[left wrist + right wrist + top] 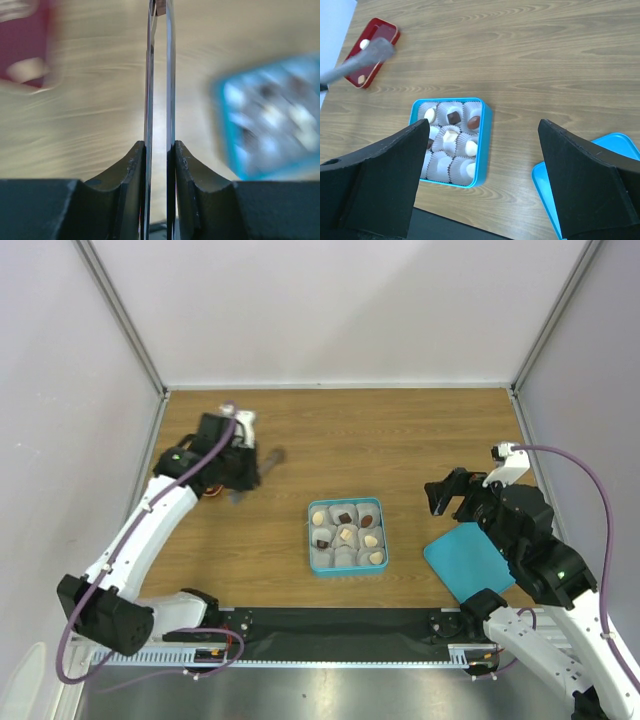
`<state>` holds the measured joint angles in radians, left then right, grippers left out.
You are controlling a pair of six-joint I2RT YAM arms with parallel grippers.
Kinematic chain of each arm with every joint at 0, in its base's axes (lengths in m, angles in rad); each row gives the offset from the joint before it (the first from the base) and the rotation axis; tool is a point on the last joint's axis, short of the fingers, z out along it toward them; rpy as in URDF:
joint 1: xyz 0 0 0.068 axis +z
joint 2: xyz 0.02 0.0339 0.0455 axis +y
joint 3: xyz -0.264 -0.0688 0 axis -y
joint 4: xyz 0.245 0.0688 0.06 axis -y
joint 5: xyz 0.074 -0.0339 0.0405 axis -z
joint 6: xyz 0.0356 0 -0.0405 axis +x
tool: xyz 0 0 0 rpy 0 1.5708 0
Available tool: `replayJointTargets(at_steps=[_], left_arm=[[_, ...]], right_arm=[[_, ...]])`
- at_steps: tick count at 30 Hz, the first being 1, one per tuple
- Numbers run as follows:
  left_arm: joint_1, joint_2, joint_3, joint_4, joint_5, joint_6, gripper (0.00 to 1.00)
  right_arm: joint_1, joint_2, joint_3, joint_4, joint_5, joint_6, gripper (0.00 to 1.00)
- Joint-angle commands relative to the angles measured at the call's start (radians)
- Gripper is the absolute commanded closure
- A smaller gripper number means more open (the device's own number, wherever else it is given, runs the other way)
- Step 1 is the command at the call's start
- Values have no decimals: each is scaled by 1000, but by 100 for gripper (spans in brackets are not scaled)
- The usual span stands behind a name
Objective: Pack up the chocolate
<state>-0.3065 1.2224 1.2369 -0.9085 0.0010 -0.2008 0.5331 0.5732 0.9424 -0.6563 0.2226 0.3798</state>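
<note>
Chocolates (453, 117) sat mostly in the blue box's (487, 145) paper cups (440, 162), with a couple more in the red tray (390, 35) near the tongs' (170, 75) tips. Left arm reached far left, left gripper (159, 145) clamped on the tongs, blades squeezed nearly together. Right gripper (483, 122) hung wide open, empty.

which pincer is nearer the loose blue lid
Right. The right pincer hangs by the far edge of the lid; the left pincer, gripping tongs, is far off to its left, past the blue tin.
</note>
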Motion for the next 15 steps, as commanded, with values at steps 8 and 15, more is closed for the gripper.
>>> replayJointTargets(at_steps=[8, 15], left_arm=[[-435, -161, -97, 3, 307, 15, 77], [-551, -236, -158, -16, 309, 15, 75]], right_arm=[[-5, 20, 39, -20, 98, -47, 4], [-7, 45, 62, -35, 100, -61, 4]])
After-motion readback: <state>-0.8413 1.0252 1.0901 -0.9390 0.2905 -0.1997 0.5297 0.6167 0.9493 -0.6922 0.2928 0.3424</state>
